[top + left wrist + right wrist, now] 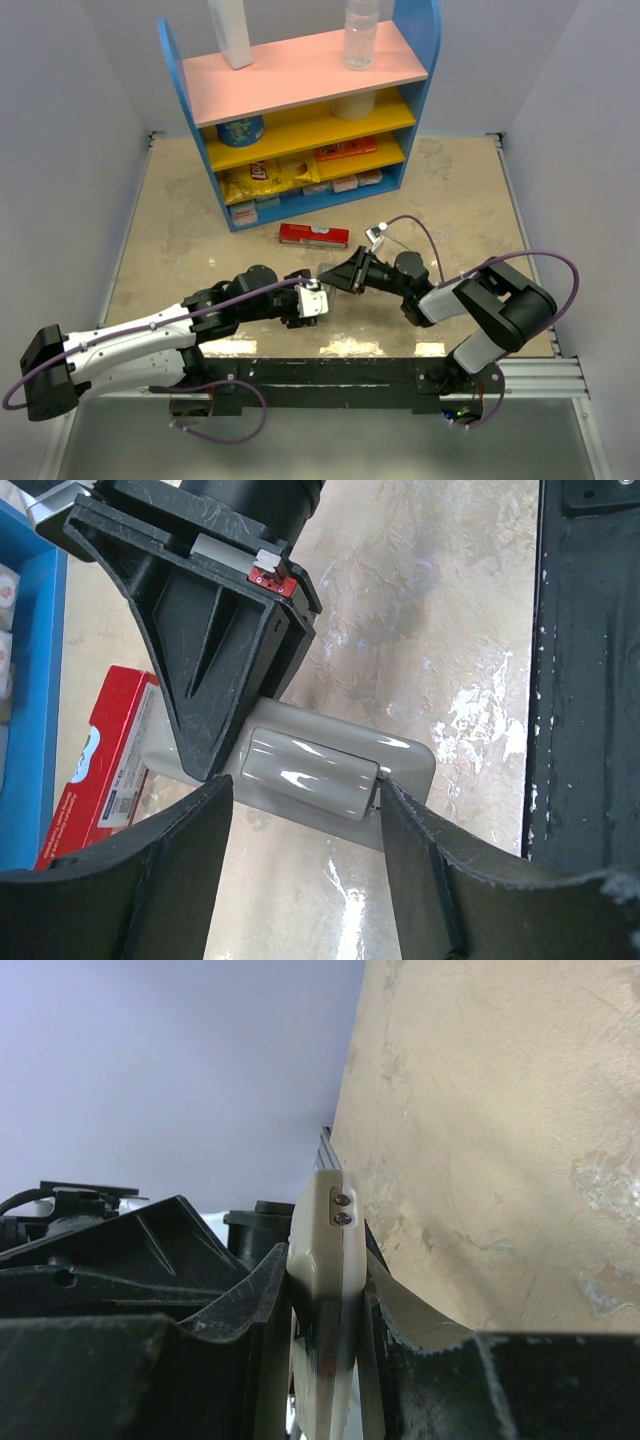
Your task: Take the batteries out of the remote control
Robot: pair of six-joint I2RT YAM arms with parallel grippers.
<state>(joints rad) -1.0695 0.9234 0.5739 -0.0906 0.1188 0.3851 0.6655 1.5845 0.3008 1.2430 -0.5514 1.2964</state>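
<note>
— Above the table [180, 230], near the red box [313, 235], how is the remote control [400, 765] held?
— It is clamped at one end by the right gripper [325, 1265]; one battery [310, 770] is seated in its bay.
— And the left gripper [305, 810]?
— Held apart; each battery end is flanked by one jaw.

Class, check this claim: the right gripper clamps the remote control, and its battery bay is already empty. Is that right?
No. The bay is not empty: the left wrist view shows a battery lying in the remote control, which the right gripper does clamp.
</note>
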